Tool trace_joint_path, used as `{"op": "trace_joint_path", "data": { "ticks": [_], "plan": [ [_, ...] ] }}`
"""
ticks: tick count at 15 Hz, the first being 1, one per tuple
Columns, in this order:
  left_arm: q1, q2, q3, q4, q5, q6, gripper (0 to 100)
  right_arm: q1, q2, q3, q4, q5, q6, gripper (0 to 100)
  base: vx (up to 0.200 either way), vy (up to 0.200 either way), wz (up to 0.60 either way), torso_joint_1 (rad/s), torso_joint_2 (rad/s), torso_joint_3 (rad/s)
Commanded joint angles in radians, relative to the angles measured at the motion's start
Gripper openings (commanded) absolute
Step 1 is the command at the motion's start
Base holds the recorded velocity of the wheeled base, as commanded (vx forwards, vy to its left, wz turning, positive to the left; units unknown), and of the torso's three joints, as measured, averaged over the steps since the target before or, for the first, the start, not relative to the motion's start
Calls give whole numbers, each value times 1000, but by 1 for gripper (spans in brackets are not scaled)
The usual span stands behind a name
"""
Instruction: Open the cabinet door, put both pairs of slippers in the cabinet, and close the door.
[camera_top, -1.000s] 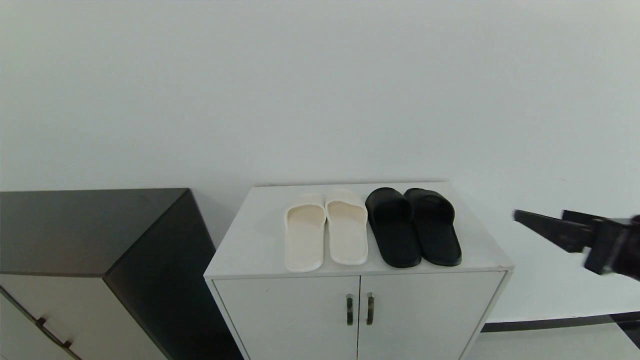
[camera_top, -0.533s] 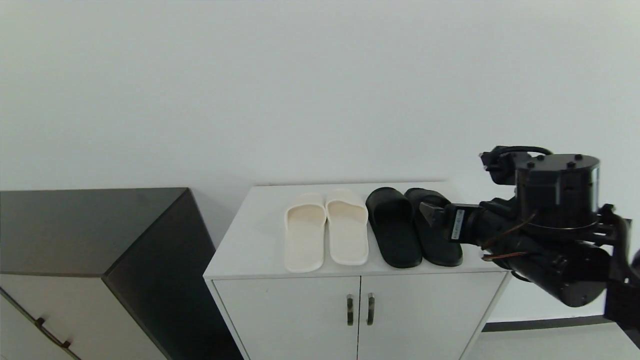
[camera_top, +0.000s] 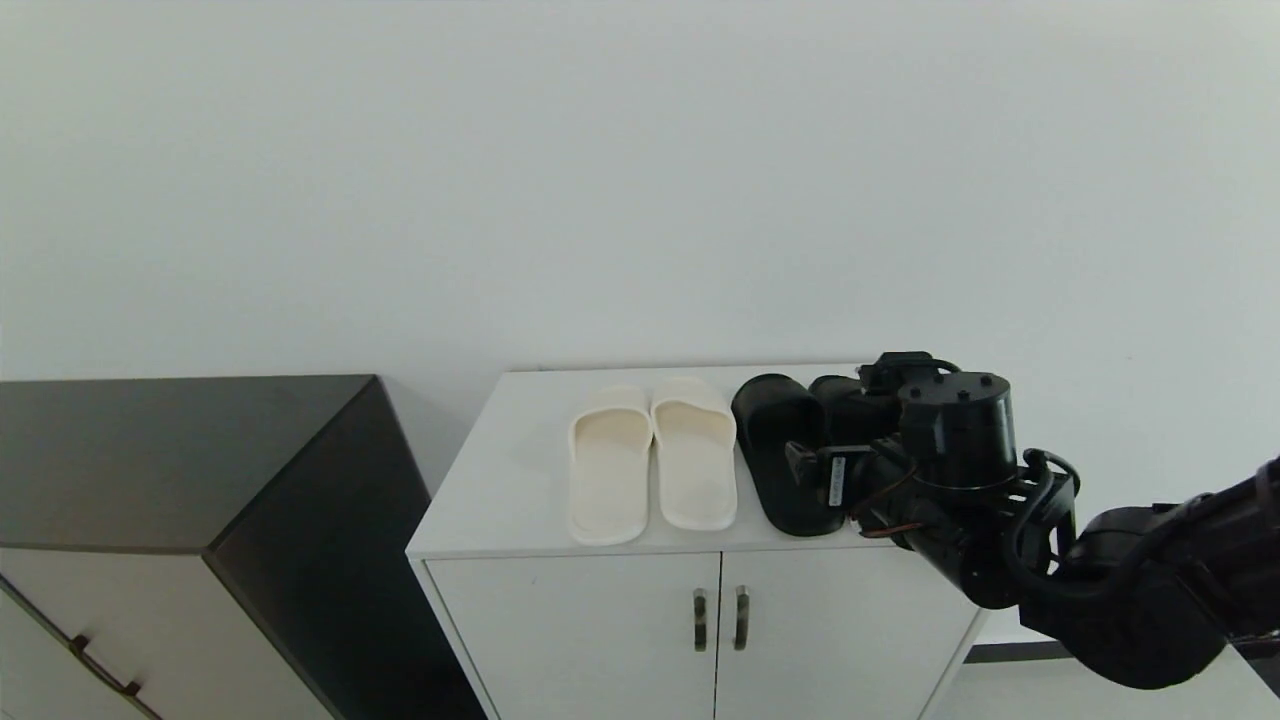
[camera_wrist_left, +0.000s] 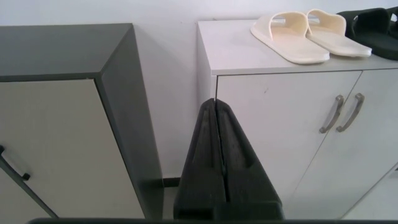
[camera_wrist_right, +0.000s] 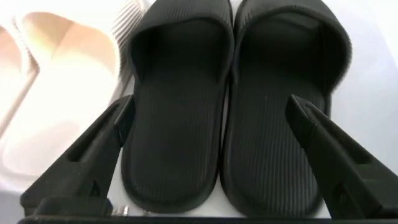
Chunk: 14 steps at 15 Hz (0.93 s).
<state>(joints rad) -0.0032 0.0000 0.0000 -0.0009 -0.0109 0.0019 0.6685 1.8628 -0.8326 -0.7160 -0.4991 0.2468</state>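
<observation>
Black slippers (camera_wrist_right: 177, 112) on cabinet (camera_top: 500, 500) top; right end effector (camera_wrist_right: 209, 109) spread wide just over them.
Doors (camera_top: 580, 630) shut; grasp step likely, next lower and pinch the pair. Left end effector (camera_wrist_left: 215, 106) closed, low beside cabinet.

Outer black slipper (camera_top: 836, 400) on the white cabinet (camera_top: 500, 490) largely covered by the right arm (camera_top: 960, 470), cabinet doors (camera_top: 590, 640) cut off below, dark cabinet (camera_top: 180, 460) beside the white cabinet cropped, cream slippers (camera_wrist_right: 43, 106) partly cropped in the right wrist view
</observation>
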Motion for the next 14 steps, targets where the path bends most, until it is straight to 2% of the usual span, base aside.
{"op": "trace_joint_path", "data": {
  "ticks": [1, 4, 12, 13, 14],
  "plan": [
    [0, 2, 0, -1, 0, 0, 0, -40, 65, -17, -40, 24, -24, 100, 0, 0, 0, 0, 0, 0],
    [0, 0, 0, -1, 0, 0, 0, -75, 138, -68, -82, 37, -49, 100, 0, 0, 0, 0, 0, 0],
    [0, 2, 0, -1, 0, -3, 0, -132, 282, -272, -80, 37, -77, 100, 0, 0, 0, 0, 0, 0],
    [0, 2, 0, -1, 0, -3, 0, -132, 283, -273, -80, 40, -78, 0, 0, 0, 0, 0, 0, 0],
    [0, 2, 0, -1, 0, -3, 0, -132, 283, -275, -80, 51, -84, 0, 0, 0, 0, 0, 0, 0]
  ]
}}
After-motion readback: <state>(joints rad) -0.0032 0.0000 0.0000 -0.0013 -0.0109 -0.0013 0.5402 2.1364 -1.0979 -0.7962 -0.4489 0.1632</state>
